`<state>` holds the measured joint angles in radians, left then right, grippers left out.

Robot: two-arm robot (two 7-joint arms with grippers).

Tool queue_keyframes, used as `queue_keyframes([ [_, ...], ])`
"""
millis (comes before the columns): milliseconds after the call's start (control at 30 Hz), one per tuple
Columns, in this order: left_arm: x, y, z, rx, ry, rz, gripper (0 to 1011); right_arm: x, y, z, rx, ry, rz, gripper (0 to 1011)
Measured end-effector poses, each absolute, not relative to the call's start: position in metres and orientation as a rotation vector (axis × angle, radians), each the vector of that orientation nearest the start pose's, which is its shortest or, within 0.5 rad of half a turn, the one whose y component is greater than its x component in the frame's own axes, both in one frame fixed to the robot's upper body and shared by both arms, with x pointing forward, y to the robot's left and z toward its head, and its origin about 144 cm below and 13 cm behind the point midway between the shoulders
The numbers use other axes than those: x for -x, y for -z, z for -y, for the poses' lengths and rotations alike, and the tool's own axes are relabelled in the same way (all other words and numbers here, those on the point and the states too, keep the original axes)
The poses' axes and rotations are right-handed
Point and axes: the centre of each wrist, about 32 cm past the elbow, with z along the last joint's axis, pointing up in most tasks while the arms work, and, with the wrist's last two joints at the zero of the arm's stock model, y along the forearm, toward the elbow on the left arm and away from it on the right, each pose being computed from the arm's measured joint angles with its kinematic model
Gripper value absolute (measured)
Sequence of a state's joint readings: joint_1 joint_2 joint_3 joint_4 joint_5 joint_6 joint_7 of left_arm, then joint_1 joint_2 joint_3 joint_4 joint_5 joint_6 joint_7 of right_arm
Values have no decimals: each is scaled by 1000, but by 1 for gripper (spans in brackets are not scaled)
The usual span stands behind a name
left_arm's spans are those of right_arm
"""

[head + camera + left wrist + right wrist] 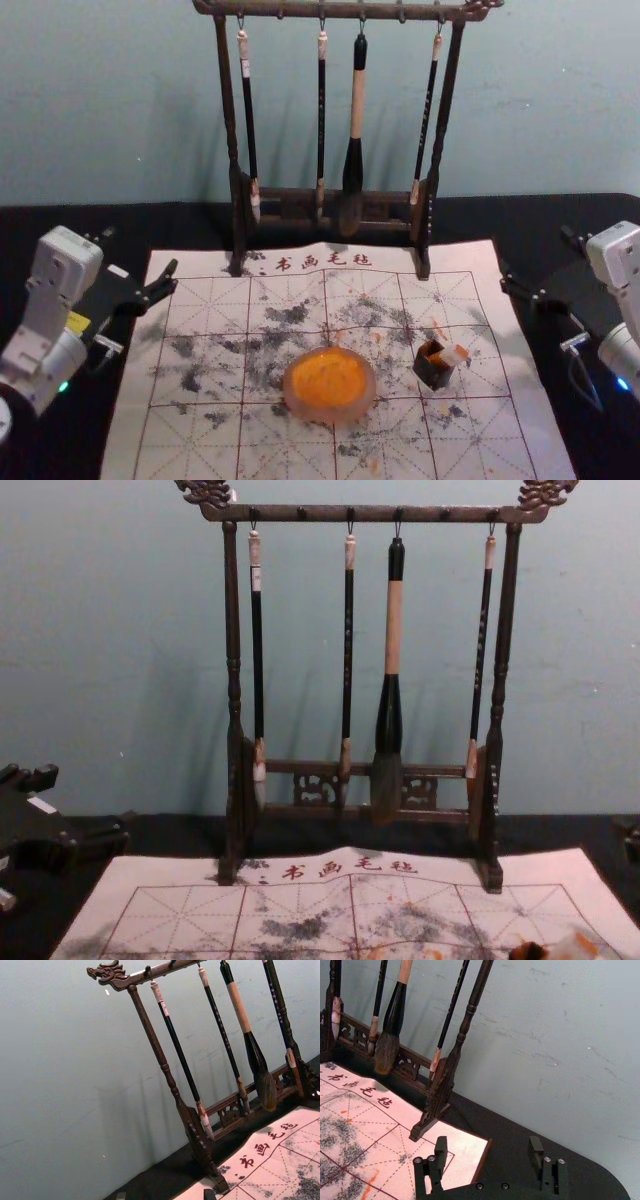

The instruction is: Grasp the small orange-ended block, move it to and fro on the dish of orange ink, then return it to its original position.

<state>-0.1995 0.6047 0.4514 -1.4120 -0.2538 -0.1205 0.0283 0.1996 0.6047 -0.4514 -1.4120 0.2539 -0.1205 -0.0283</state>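
Mat [200, 430], dish [330, 413], block [453, 356] between 2 tools [140, 252]

Bench [530, 218], black-topped: carrying one calligraphy mat [310, 460], pale, which is lying flat and bearing a printed red-brown grid, a line of dark red characters along its far edge, grey-black smudges and orange marks. On the mat: one round dish of orange ink [330, 413], sitting near the middle; one small dark holder [432, 371], standing to the right, an orange-ended block [455, 355] resting in or against it; one carved wooden brush rack [423, 262], straddling the far edge.
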Motion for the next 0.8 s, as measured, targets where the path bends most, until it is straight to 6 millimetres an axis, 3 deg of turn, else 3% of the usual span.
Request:
queue_keyframes([
  [800, -489, -1140, -310, -304, -1248, 285, 1001, -489, -1140, 310, 305, 1248, 285, 1002],
])
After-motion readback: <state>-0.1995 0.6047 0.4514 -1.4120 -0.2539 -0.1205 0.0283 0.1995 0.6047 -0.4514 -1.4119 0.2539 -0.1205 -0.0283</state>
